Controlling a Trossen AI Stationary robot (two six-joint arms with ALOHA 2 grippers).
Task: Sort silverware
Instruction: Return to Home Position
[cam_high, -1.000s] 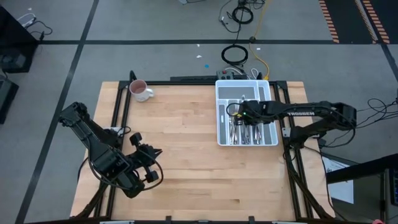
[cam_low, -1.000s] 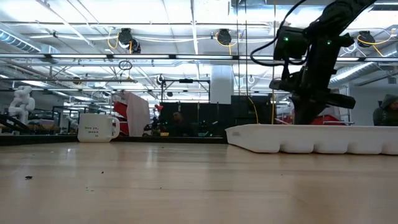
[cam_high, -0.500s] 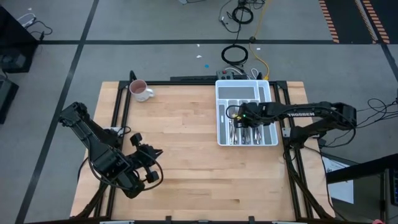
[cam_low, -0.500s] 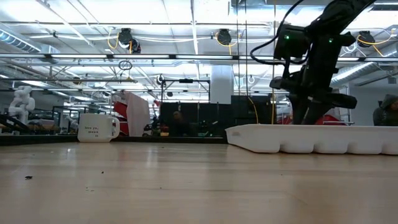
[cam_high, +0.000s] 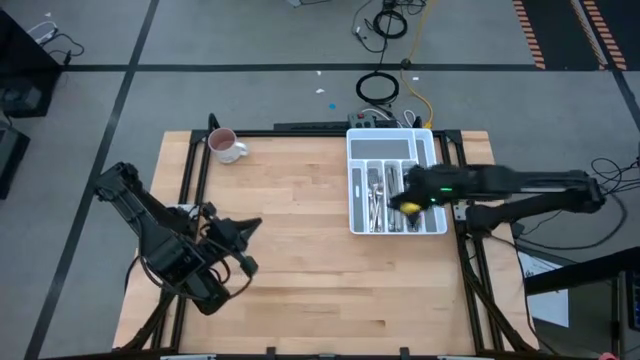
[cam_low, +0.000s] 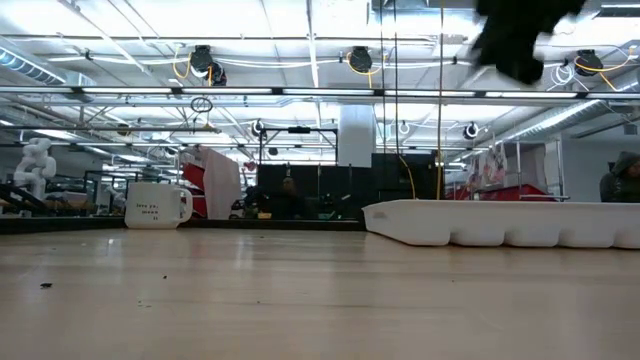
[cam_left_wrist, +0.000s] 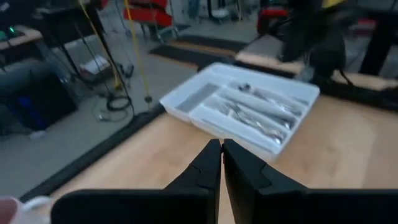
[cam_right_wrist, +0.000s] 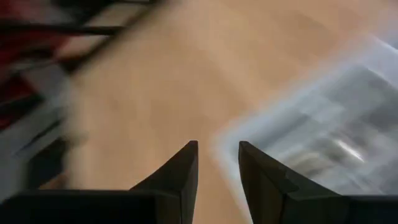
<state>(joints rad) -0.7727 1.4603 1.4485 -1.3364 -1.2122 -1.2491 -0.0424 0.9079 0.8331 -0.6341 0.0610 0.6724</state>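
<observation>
The silverware (cam_high: 383, 198) lies in the lengthwise compartments of the white tray (cam_high: 352, 150) at the table's far right; the left wrist view shows forks and spoons (cam_left_wrist: 261, 113) in it. My right gripper (cam_high: 402, 200) hovers above the tray's near half, blurred. Its fingers (cam_right_wrist: 217, 149) stand open with nothing between them, and in the low view it is high above the tray (cam_low: 515, 45). My left gripper (cam_high: 256, 225) is shut over the near left of the table, pointing toward the tray (cam_left_wrist: 221, 149).
A pink-and-white mug (cam_high: 225, 146) stands at the far left corner, seen also in the low view as the mug (cam_low: 158, 205). Bare wood stretches between the mug, my left arm and the tray (cam_low: 500, 222). Cables lie on the floor beyond the far edge.
My right gripper has risen quickly out of the tray, high above it, drawing a little toward the near right and turning at the wrist; the silverware stays in the tray. My left gripper has rolled at the wrist and risen a little.
</observation>
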